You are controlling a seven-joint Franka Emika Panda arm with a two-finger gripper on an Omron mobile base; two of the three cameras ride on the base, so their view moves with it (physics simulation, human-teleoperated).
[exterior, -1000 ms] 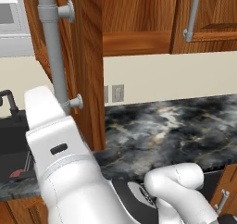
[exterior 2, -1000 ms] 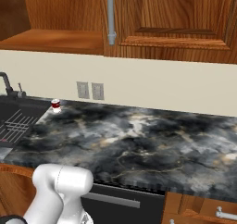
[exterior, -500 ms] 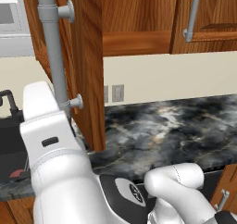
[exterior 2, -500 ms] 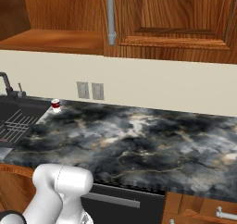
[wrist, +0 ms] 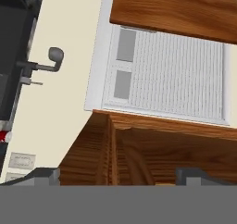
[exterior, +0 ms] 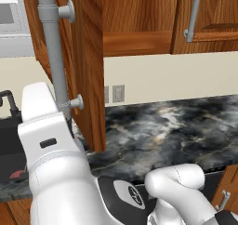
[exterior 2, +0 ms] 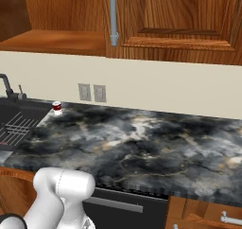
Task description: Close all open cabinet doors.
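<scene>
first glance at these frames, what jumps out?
The open cabinet door stands edge-on toward the left base camera, its long grey bar handle right in front of the white arm. Beyond it, the dark marbled counter stretches below the closed wall-cabinet door, with a small red can near the sink. In the hand view, the tool is open, pointing roughly level toward the window wall and the open cabinet.

My arm [exterior: 60, 173] is glossy white with rounded links, dark joint rings and one small black slot.
</scene>
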